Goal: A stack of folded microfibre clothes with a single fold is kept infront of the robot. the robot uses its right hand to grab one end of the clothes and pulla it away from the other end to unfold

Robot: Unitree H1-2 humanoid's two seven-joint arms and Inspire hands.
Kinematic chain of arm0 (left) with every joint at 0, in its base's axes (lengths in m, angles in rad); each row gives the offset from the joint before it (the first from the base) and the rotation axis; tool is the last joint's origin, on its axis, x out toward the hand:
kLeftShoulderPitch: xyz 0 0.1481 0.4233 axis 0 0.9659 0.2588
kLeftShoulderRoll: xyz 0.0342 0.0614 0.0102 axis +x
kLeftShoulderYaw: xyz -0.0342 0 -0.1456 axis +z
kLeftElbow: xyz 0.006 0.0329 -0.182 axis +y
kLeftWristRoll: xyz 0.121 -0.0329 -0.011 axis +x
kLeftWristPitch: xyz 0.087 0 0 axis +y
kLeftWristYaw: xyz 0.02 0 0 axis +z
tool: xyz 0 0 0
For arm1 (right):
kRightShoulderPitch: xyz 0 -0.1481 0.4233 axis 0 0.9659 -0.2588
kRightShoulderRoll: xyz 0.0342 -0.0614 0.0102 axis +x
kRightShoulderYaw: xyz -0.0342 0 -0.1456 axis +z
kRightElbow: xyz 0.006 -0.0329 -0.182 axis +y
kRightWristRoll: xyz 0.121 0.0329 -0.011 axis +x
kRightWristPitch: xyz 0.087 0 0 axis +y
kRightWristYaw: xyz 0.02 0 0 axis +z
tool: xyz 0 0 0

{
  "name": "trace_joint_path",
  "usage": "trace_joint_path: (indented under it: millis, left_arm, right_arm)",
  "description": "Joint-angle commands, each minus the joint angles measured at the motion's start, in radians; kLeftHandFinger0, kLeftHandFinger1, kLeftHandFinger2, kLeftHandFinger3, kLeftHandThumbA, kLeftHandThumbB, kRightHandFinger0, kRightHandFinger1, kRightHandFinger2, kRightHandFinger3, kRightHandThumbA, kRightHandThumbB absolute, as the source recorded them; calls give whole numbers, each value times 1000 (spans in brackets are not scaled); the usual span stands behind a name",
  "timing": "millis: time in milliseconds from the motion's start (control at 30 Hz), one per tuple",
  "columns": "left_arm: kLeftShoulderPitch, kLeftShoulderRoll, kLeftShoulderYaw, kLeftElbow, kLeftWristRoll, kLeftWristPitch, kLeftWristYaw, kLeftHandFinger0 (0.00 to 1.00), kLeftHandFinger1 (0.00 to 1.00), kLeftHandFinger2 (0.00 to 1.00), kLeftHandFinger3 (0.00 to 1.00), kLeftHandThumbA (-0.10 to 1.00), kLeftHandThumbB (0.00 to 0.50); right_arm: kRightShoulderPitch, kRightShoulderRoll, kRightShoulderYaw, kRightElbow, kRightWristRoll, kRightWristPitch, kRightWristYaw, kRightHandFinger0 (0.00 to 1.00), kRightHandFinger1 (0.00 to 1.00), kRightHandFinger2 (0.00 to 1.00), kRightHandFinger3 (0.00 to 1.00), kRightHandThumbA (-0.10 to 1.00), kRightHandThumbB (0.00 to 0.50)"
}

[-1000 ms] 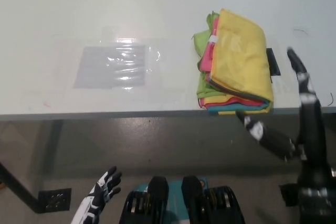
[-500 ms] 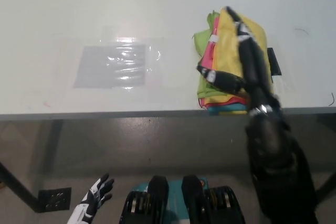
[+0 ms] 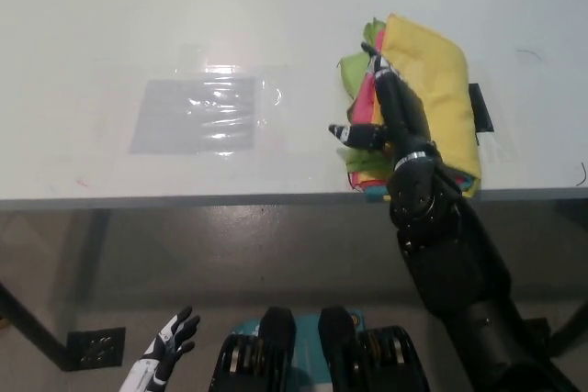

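Black hand spread over a pile of folded cloths at the table's front edge.

At the lower left, below the table, the white left hand (image 3: 170, 348) rests with its fingers apart, holding nothing. On the white table (image 3: 184, 25), left of centre, lies a clear plastic sheet (image 3: 197, 115). Further right, close to the front edge, sits the stack of cloths (image 3: 432, 89), yellow on top with green, pink and blue layers showing at its left and front sides. The black right hand (image 3: 386, 121) lies over the stack's left side, fingers stretched toward the far end and thumb pointing left over the bare table, not closed on any cloth. A small black patch (image 3: 478, 107) sits just beside the stack's right side.
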Motion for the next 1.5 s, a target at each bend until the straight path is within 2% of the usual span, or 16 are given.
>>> trace_joint_path:
  millis: [0, 433, 567, 600, 667, 733, 767, 800, 867, 900, 933, 967, 1000, 1067, 1167, 1467]
  left_arm:
    - [5, 11, 8, -10, 18, -41, 7, 1000, 1000, 1000, 1000, 1000, 410]
    - [-2, 11, 14, -8, 39, -30, 10, 1000, 1000, 1000, 1000, 1000, 412]
    - [-2, 11, 15, -10, 44, -23, 9, 1000, 1000, 1000, 1000, 994, 405]
    - [-2, 10, 14, -11, 45, -23, 8, 1000, 1000, 1000, 1000, 984, 402]
    - [-2, 11, 13, -12, 48, -18, 7, 1000, 1000, 1000, 1000, 979, 417]
    - [0, 13, 11, -17, 58, -9, 6, 1000, 1000, 1000, 1000, 992, 426]
    - [1, 14, 10, -18, 63, -10, 6, 1000, 1000, 1000, 1000, 994, 426]
    - [2, 14, 11, -18, 60, -9, 5, 1000, 1000, 1000, 1000, 992, 425]
    - [2, 17, 10, -21, 65, -12, 4, 1000, 1000, 1000, 1000, 986, 407]
    - [2, 17, 10, -21, 64, -12, 4, 1000, 1000, 1000, 1000, 984, 408]
    - [4, 17, 11, -19, 65, -14, 4, 1000, 1000, 1000, 1000, 986, 412]
    - [4, 17, 11, -18, 65, -13, 5, 1000, 1000, 1000, 1000, 987, 414]
    - [3, 16, 12, -18, 62, -12, 4, 1000, 1000, 1000, 1000, 979, 413]
    - [1, 15, 14, -17, 55, -10, 3, 1000, 1000, 1000, 1000, 977, 420]
    - [5, 18, 15, -21, 44, -8, -2, 1000, 1000, 1000, 1000, 966, 409]
    - [10, 17, 18, -17, 46, -14, 2, 1000, 1000, 1000, 1000, 969, 402]
  right_arm:
    - [-70, -37, -1, 57, 15, 4, -79, 1000, 1000, 1000, 1000, 941, 333]
    - [-11, -98, -47, -62, 43, 74, -95, 1000, 1000, 1000, 1000, 887, 316]
    - [15, -82, -104, -124, 114, 8, -122, 1000, 1000, 1000, 1000, 752, 303]
    - [18, -77, -120, -136, 132, -1, -126, 821, 952, 1000, 1000, 718, 297]
    - [21, -67, -143, -150, 157, -10, -130, 655, 765, 935, 1000, 718, 283]
    - [23, -53, -168, -152, 183, -34, -152, 455, 546, 706, 814, 694, 263]
    - [25, -52, -171, -150, 184, -40, -157, 419, 516, 688, 792, 701, 262]
    - [23, -50, -176, -139, 188, -51, -170, 263, 370, 527, 686, 716, 262]
    - [25, -47, -188, -134, 196, -50, -188, 1, 87, 221, 343, 657, 251]
    - [26, -44, -197, -131, 205, -56, -199, 0, 36, 112, 206, 474, 214]
    - [31, -37, -213, -125, 217, -73, -226, 0, 2, 48, 73, 87, 176]
    - [32, -32, -222, -119, 222, -90, -251, 0, 0, 43, 33, -63, 197]
    - [33, -31, -227, -111, 226, -109, -260, 0, 22, 230, 128, -99, 194]
    - [35, -30, -236, -90, 233, -141, -284, 0, 141, 612, 494, -100, 198]
    - [42, -29, -248, -81, 257, -156, -285, 0, 201, 627, 679, -100, 196]
    - [71, -36, -294, -80, 320, -227, -328, 0, 199, 608, 647, -100, 169]
